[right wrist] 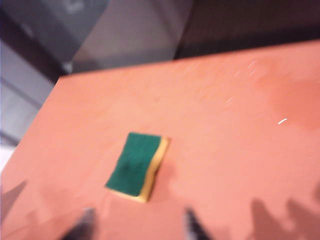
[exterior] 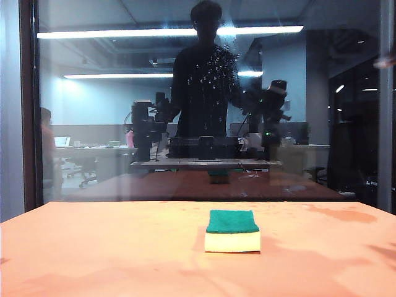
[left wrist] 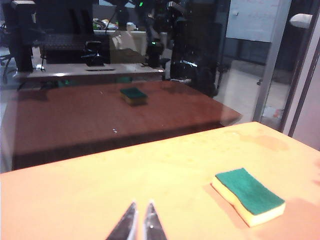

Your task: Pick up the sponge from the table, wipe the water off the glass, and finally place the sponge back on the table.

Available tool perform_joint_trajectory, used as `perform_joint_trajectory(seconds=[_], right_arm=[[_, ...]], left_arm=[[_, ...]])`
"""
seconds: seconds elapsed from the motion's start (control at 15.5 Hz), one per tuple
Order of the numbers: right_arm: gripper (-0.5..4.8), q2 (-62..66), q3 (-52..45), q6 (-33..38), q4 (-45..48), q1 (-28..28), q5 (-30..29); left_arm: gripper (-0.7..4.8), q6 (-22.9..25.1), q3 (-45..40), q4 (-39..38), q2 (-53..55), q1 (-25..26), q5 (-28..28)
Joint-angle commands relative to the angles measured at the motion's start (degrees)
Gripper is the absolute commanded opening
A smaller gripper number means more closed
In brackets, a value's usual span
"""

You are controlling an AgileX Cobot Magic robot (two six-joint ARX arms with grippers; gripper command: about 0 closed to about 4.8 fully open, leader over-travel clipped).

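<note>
Right gripper (right wrist: pixel 137 225) hangs above the table (exterior: pixel 93 247), fingers apart, sponge (right wrist: pixel 136 165) just beyond them, untouched. Left gripper (left wrist: pixel 139 222) has its tips together, off to the side. Nothing's wiped yet: droplets speckle the glass (exterior: pixel 210 68). Open tabletop all around; pane rises at its far edge.
</note>
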Motion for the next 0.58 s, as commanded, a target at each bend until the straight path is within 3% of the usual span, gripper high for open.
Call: perform_joint_trajectory(seconds=[0.06,0.32,0.58], right_arm=[[2.84,8.8,3.4,0.8,1.0,4.7,-0.4],[2.89,22.6,6.8,4.4,5.1,12.7,0.2],[3.4,35.8,11.3,5.1,7.1,16.2,1.2]], left_arm=[[0.25,0.0,0.2,-1.9,0.1,0.0,0.4],[0.25,0.0,0.2,-3.4,0.1,0.0,0.4],[0.25,0.0,0.2,-3.5,0.1,0.0,1.8]])
